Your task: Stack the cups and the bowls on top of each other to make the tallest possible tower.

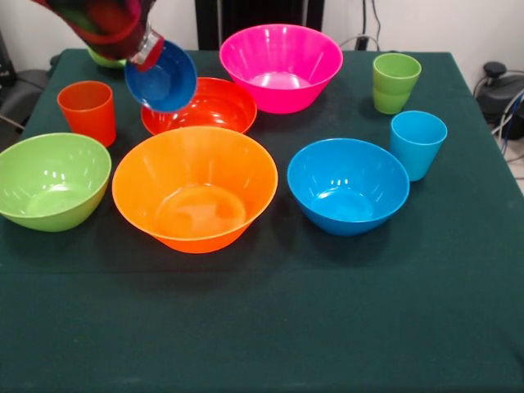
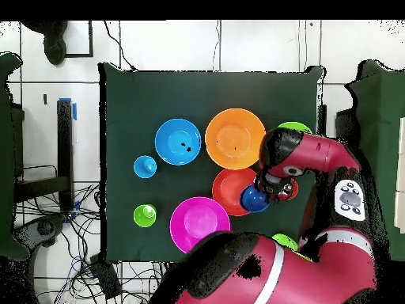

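Currently, the tool (image 1: 150, 51) was clamped on the rim of the small dark blue bowl (image 1: 162, 78), which hung tilted in the air above the edge of the medium red-orange bowl (image 1: 201, 106), with its opening turned toward the front camera. No tower existed: the large orange bowl (image 1: 195, 188), the large pink bowl (image 1: 281, 65), the blue bowl (image 1: 347, 185) and the lime green bowl (image 1: 51, 180) each stood alone on the surface (image 1: 262, 327), as did the orange cup (image 1: 87, 110), the lime green cup (image 1: 395, 82) and the light blue cup (image 1: 417, 143). The small green bowl (image 1: 105, 59) was mostly hidden behind the arm. The grip appeared to hold only a narrow section of glossy rim, though the contact area was poorly shown; slippage was therefore judged possible. A tilted release could have let the bowl roll off the red-orange bowl or strike the nearby orange cup and tip it. Placing a small bowl low in the stack would also have limited final height. No brand, label or legible writing was visible on any item.
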Motion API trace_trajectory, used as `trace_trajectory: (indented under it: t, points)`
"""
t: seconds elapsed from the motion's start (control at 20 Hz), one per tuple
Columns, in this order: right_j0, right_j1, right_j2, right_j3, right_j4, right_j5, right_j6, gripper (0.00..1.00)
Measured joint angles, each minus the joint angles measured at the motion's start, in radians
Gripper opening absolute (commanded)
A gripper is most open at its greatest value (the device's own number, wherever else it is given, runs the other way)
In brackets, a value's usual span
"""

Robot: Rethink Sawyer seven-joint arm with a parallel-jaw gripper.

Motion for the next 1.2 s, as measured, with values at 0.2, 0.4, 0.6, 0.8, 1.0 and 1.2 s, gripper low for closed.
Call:
trace_trajectory:
  t: [0.2, 0.4, 0.6, 0.8, 1.0, 1.2]
  points:
    - [0.016, 0.038, 0.001, -0.062, 0.003, 0.092, 0.0, 0.0]
    - [0.028, 0.068, 0.002, -0.113, 0.003, 0.141, 0.0, 0.0]
    - [0.036, 0.091, 0.002, -0.156, 0.003, 0.142, 0.0, 0.0]
    - [0.039, 0.107, 0.002, -0.188, 0.003, 0.142, 0.0, 0.0]
    - [0.04, 0.117, 0.002, -0.214, 0.003, 0.142, 0.0, 1.0]
    - [0.04, 0.118, 0.002, -0.224, 0.003, 0.142, 0.0, 1.0]
